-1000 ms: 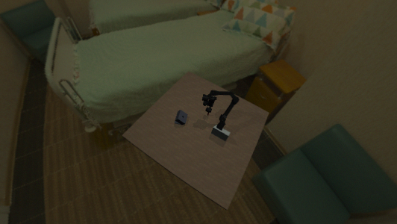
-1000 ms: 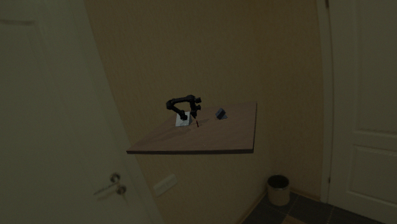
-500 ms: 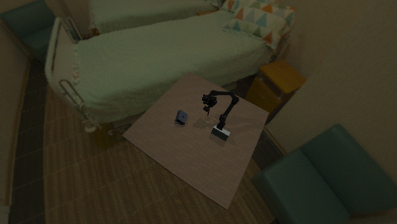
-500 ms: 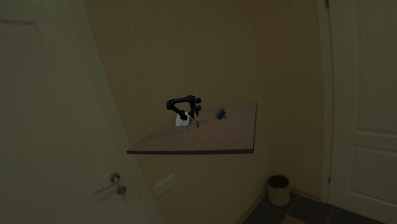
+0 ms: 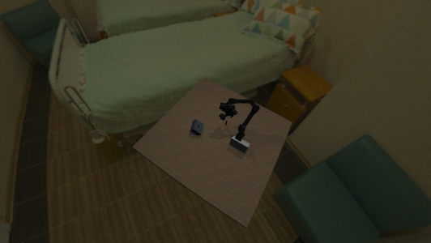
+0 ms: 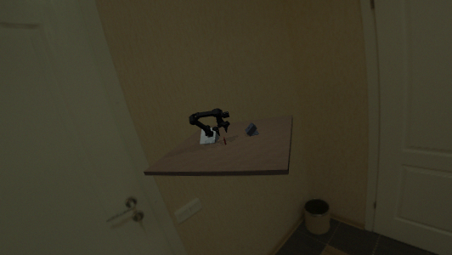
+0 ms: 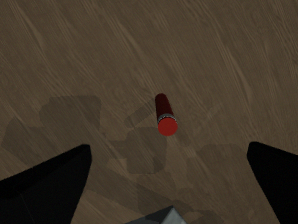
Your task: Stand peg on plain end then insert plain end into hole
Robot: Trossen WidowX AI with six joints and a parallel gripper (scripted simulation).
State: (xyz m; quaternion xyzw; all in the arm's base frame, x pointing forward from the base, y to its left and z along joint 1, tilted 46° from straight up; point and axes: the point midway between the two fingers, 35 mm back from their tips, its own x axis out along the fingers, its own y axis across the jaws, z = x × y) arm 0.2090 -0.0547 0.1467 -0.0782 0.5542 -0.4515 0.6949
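A red peg stands upright on the table. In the wrist view its round red top faces the camera, with the pale band just below it, so the plain end is down. My gripper is open and empty above the peg. In the wrist view the peg's top shows between the two fingers, a little beyond the line of their tips. The dark sloped panel stands apart from the peg; its hole shows small in the top view.
The arm's white-topped base stands on the table near the peg, and its corner shows at the bottom of the wrist view. Shadows of the arm lie around the peg. A bed stands beyond the table.
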